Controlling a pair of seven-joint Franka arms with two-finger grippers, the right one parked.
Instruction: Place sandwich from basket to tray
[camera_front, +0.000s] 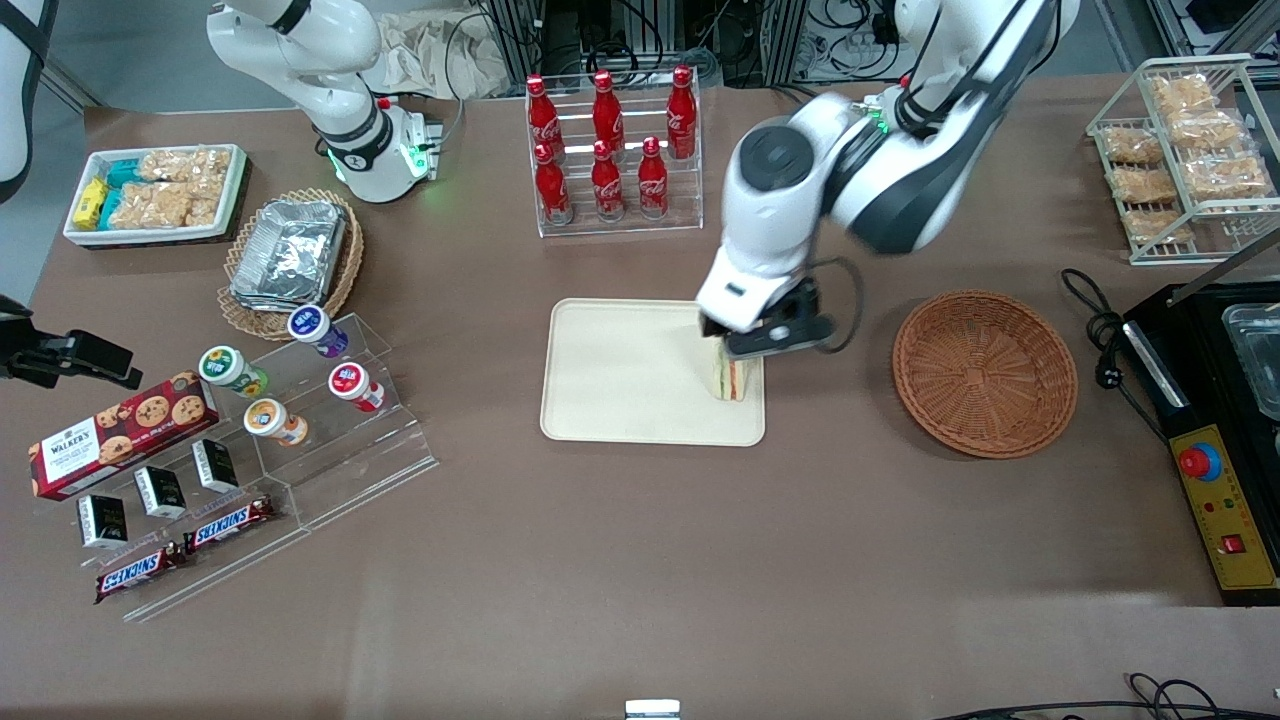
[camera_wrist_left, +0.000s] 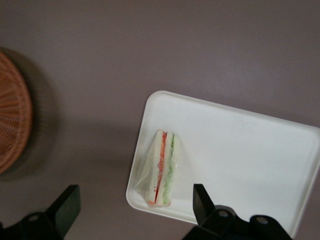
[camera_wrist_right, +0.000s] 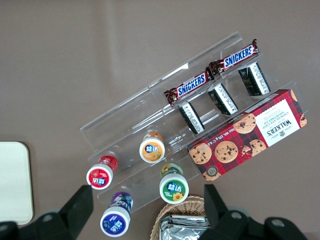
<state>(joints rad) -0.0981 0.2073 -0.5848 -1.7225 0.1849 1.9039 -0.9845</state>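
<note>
The sandwich (camera_front: 733, 378) (camera_wrist_left: 164, 167), a white-bread wedge with red and green layers, stands on edge on the cream tray (camera_front: 620, 380) (camera_wrist_left: 240, 150), near the tray edge closest to the basket. My gripper (camera_front: 762, 342) (camera_wrist_left: 134, 192) hovers well above the sandwich and is open. Its black fingers (camera_wrist_left: 202, 200) are spread wide to either side of the wedge and touch nothing. The reddish-brown wicker basket (camera_front: 985, 372) (camera_wrist_left: 12, 130) lies beside the tray, toward the working arm's end of the table, with nothing in it.
A rack of cola bottles (camera_front: 612, 150) stands farther from the front camera than the tray. Toward the parked arm's end are a foil-tray basket (camera_front: 290, 255), an acrylic stand of cups (camera_front: 300, 390) and a cookie box (camera_front: 120, 435). A black machine (camera_front: 1220, 420) lies past the basket.
</note>
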